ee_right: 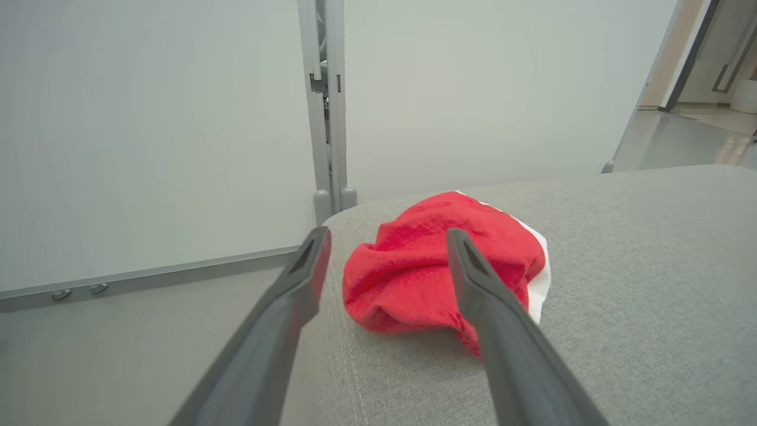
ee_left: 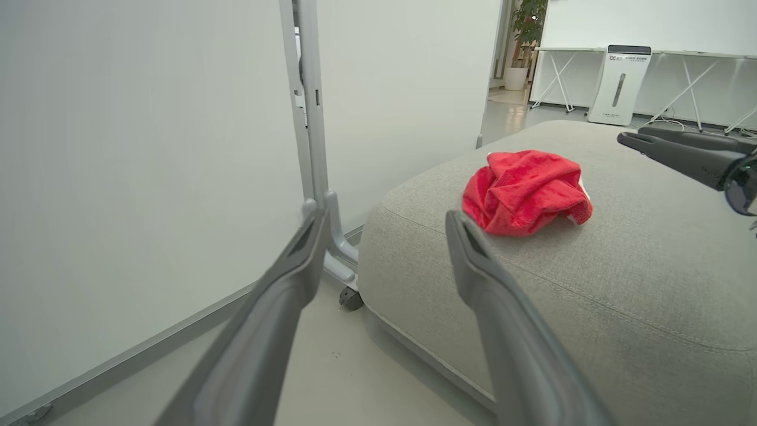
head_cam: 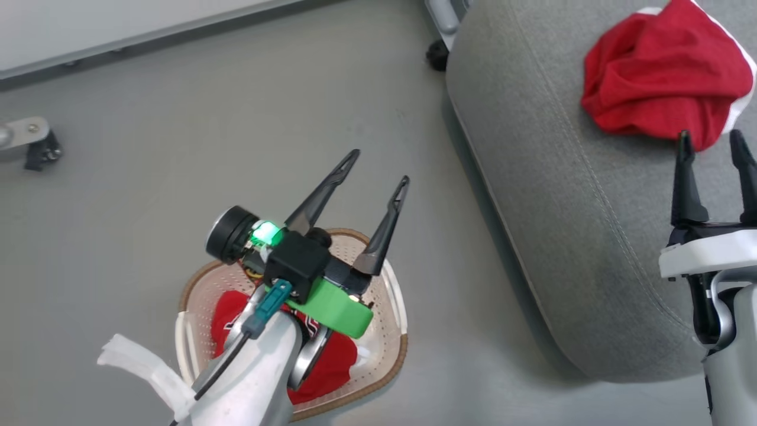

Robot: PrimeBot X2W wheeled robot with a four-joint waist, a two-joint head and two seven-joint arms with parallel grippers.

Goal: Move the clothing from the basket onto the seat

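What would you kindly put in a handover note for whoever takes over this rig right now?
Left gripper: open, empty, above the basket.
Right gripper: open, empty, over the seat, near the white-trimmed red garment.
Done: that garment lies on the seat.
Left to do: the red jersey is in the basket; move it onto the seat.

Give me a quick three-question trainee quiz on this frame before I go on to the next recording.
1. True or false: the basket holds no clothing.
2. Where do the red shorts lie? A) on the floor B) on the seat C) in the basket
3. Which is nearer the shorts, the left tool or the right tool?
Key: 1 false, the jersey lies in it; 2 B; 3 right.
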